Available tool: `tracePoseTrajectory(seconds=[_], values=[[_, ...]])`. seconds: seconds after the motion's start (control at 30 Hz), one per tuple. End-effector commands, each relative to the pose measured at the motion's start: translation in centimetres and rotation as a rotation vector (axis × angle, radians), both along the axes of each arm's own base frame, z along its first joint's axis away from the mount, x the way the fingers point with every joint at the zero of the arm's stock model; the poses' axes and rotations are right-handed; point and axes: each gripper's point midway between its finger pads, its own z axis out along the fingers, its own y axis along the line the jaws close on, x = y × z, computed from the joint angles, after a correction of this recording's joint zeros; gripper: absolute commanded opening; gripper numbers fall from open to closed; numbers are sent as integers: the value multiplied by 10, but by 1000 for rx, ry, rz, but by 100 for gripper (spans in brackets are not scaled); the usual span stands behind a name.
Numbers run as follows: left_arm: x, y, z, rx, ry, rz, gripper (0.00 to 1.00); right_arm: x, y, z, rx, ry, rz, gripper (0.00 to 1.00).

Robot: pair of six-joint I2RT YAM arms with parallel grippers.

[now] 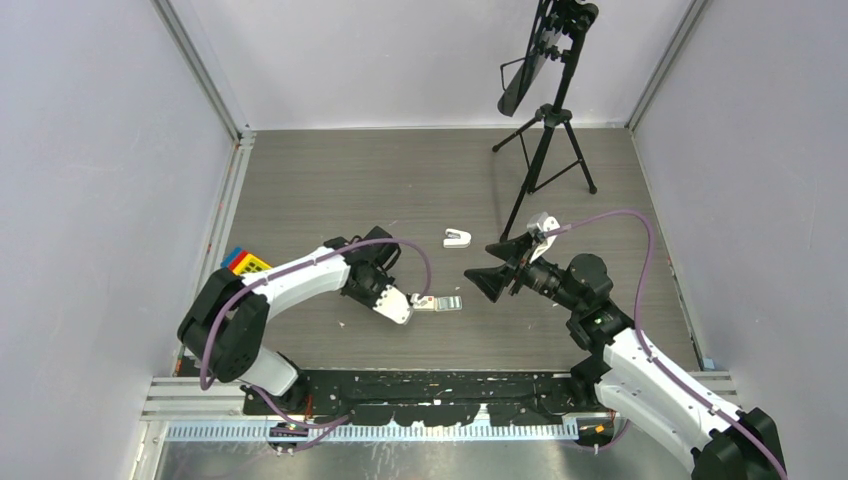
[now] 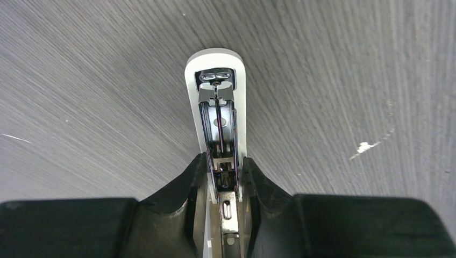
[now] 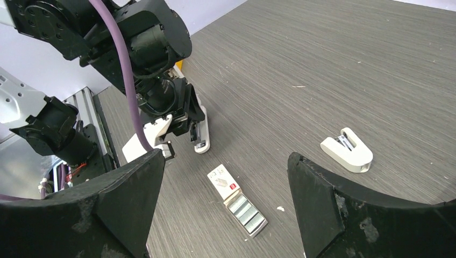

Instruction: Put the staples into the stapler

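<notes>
Stapler (image 2: 217,105) gripped open in the left jaws, channel seemingly empty. Staples (image 3: 246,210) wait in their slid-out tray just beside; right jaws gape, holding nothing.

Arm status: L low, R hovering.
L black-fingered gripper (image 2: 225,163) clamped on slim white plastic stapler (image 2: 217,107); R black-fingered gripper (image 3: 225,160) jaws wide apart.

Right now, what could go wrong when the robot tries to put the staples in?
The staples are thin strips lying flat in their slid-out tray, and the open right gripper has broad fingers, so it may shove the tray or snap a strip. The left gripper pinches the stapler only at one end, so a push into its narrow channel might tilt it.
</notes>
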Motion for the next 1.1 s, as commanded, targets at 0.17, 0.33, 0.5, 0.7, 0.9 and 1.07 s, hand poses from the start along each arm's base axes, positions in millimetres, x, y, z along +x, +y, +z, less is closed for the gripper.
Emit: tracePoseTrajectory(seconds=[0.17,0.33,0.5,0.7,0.9,1.07], values=[[31,-17,-8,-3,-96,-108,12,4,1,13,37,-37,-10,88],[38,-22,-8,4,-100,-112,15,5,1,11,32,-30,-11,89],[36,-22,-8,-3,-104,-102,33,5,2,9,29,-24,-10,89],[38,-22,8,-32,-157,-95,60,10,1,1,8,17,-33,90],[37,-29,43,-146,-226,-34,99,21,-4,-5,-34,90,-94,94],[32,-36,81,-295,-262,83,100,30,-8,-24,-166,170,-123,95]])
